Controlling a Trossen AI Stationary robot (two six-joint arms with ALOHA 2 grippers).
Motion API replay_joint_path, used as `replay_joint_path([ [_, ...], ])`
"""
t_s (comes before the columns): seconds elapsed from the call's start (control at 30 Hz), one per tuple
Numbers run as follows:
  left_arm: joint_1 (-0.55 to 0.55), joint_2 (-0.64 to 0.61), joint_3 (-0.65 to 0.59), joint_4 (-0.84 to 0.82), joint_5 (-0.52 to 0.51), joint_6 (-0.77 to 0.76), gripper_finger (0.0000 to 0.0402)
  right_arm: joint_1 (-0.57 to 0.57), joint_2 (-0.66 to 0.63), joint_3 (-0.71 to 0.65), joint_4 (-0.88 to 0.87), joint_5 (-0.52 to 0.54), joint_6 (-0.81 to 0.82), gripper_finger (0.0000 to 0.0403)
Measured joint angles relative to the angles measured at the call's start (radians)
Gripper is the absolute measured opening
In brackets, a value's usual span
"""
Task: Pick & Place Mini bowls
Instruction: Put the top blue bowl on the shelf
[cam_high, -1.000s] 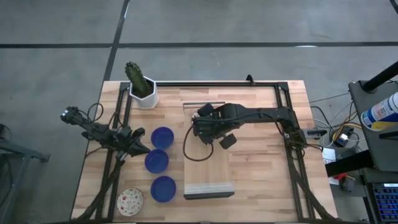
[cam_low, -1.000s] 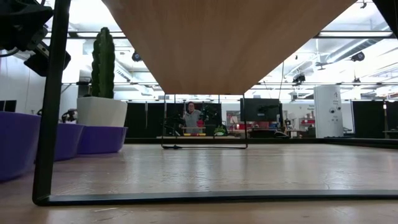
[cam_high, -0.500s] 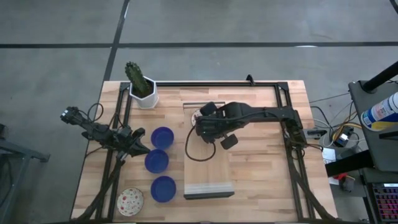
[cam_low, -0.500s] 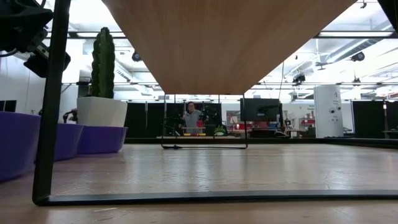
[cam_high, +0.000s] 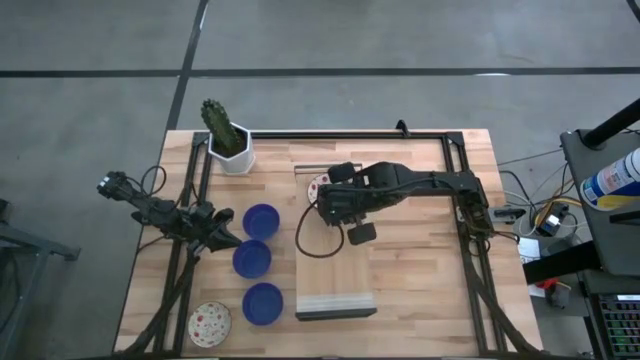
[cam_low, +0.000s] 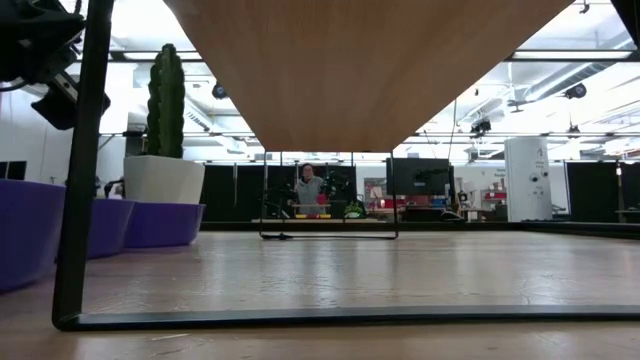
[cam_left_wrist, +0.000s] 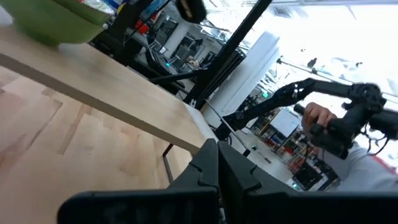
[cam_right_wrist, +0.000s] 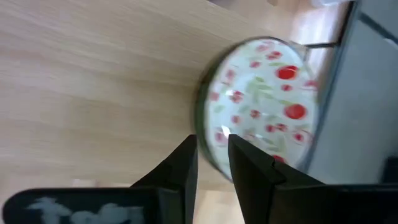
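Surface: wooden table (cam_high: 420, 290) on a grey concrete floor; a black frame (cam_high: 455, 180) runs round its edges; a raised wooden board (cam_high: 335, 270) sits mid-table, seen from beneath in the low view.
Nearest bowl: a cream speckled bowl (cam_high: 209, 323) at the table's near left corner, just beside the closest blue one.
Blue bowls: three cobalt blue bowls (cam_high: 252, 259) in a row left of the board, near to far; in the low view they show as a purple-blue line at the left (cam_low: 30, 240).
Left gripper (cam_high: 228, 229): raised beside the middle and far blue bowls, apart from them; its fingers (cam_left_wrist: 214, 171) lie close together, holding nothing.
Right gripper (cam_high: 322, 195): over the far left part of the board; its fingers (cam_right_wrist: 183, 165) are a little apart, holding nothing, above a cream bowl with red spots (cam_right_wrist: 264, 106), which sits upright on the board; only a sliver of it shows from above (cam_high: 315, 186).
Cactus pot (cam_high: 234, 152): white pot with a green cactus at the far left corner.
Writing: on a white and blue bottle (cam_high: 612, 178) off the table's right; too small to read.
Room beyond: a person (cam_low: 308, 187) stands far back in the low view.
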Motion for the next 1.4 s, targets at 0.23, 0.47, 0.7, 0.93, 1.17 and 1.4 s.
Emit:
replay_joint_path([
  [0.23,0.0,0.02,0.0,0.003,-0.059,-0.101,0.0,0.032,0.0,0.0,0.0,-0.028,0.065,0.0084],
  [0.47,0.0,0.098,0.051,-0.098,-0.176,-0.068,0.0,0.09,0.0,0.0,0.0,-0.038,0.131,0.0076],
  [0.7,0.001,0.251,0.182,-0.285,-0.245,-0.022,0.0,0.15,0.0,0.0,0.0,-0.038,0.201,0.0068],
  [0.93,0.001,0.464,0.303,-0.362,-0.285,0.06,0.0024,0.197,0.001,-0.001,0.002,-0.037,0.278,0.0068],
  [1.17,0.005,0.646,0.429,-0.415,-0.335,0.151,0.0094,0.255,-0.014,-0.001,0.067,-0.037,0.319,0.0049],
  [1.4,0.033,0.812,0.547,-0.551,-0.333,0.177,0.0112,0.327,-0.065,-0.016,0.187,0.029,0.341,0.001],
])
